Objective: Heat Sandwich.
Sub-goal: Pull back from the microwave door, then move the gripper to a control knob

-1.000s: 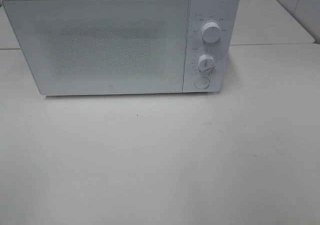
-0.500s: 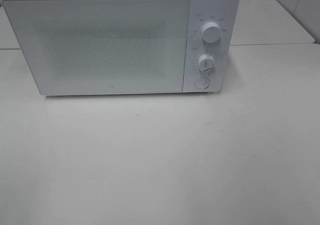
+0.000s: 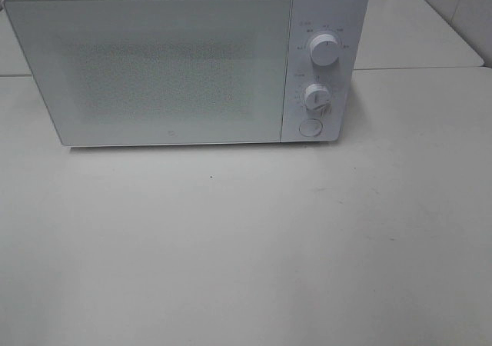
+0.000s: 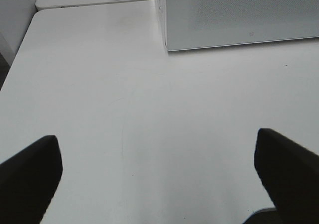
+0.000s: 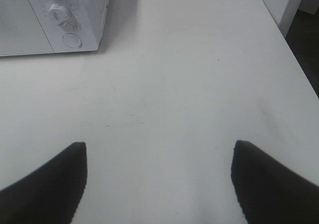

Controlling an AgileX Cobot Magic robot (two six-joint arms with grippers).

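No sandwich shows in any view; it is hidden or out of view. A white microwave [image 3: 169,61] stands at the back of the table with its door shut; it also shows in the left wrist view [image 4: 239,15] and the right wrist view [image 5: 55,15]. It has two knobs [image 3: 324,50] and a round button [image 3: 310,128] on its right panel. My left gripper [image 4: 157,184] is open and empty above bare table, in front of the microwave's left corner. My right gripper [image 5: 157,184] is open and empty above bare table, right of the microwave. Neither gripper shows in the exterior view.
The white table [image 3: 246,246] runs in front of the microwave. Its right edge [image 5: 294,59] and left edge [image 4: 15,69] show in the wrist views. A second table [image 3: 415,31] adjoins at the back.
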